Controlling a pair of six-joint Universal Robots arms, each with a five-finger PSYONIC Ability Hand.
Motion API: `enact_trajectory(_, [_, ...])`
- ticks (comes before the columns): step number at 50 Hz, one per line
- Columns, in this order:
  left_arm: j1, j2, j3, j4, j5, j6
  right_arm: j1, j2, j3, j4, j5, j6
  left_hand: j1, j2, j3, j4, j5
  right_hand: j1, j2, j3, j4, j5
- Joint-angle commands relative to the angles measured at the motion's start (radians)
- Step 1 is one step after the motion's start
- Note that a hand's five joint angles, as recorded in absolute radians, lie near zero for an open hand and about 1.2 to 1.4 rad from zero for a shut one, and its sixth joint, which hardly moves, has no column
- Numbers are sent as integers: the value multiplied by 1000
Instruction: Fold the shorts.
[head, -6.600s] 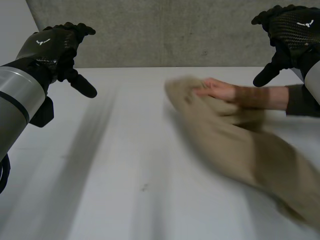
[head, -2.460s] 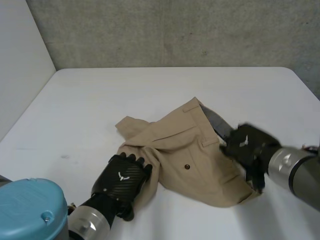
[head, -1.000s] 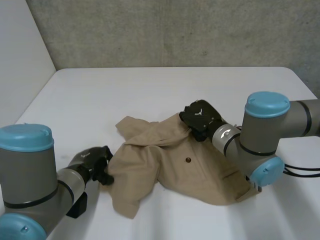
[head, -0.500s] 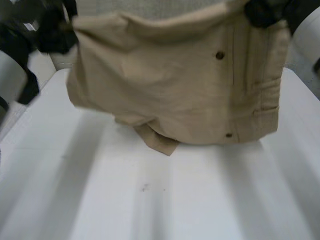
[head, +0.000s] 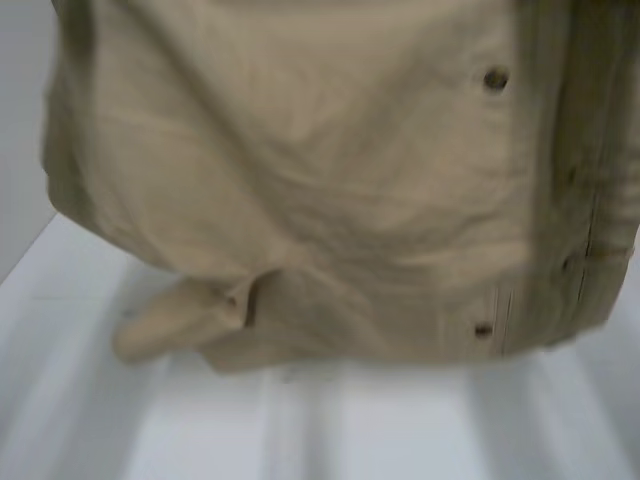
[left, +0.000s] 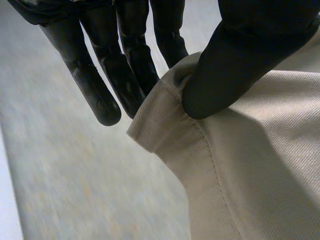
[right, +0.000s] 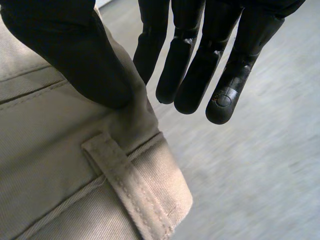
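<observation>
Shorts (head: 320, 190) higher, closer than before

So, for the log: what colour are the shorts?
Plain tan shorts, clearest in the head view.

Soft diffuse light, shorts (head: 300, 180) casting faint shadow on white table (head: 400, 430) (cloth's right edge darker)

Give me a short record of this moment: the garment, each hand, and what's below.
garment: tan shorts, hanging spread out in the air
left hand: pinches a hemmed corner of the shorts with thumb and fingers
right hand: pinches the waistband corner beside a belt loop
below: white table
</observation>
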Motion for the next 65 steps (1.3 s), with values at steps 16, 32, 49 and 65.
enact_trajectory(16, [19, -729, 415, 244, 31, 149, 3, 634, -206, -377, 88, 22, 272, 199, 206, 197, 255, 422, 221, 217, 205, 247])
enact_trajectory(32, [3, -570, 419, 421, -49, 145, 3, 487, -226, -665, 105, 111, 272, 199, 206, 197, 255, 422, 221, 217, 205, 247])
enact_trajectory(49, [-47, -560, -375, 456, -41, 156, -16, 582, 283, -455, 32, 92, 272, 199, 206, 197, 255, 422, 221, 217, 205, 247])
enact_trajectory(65, [-119, -548, -569, 347, -43, 171, -74, 565, 498, -273, -59, 65, 272, 199, 206, 197, 255, 422, 221, 217, 205, 247])
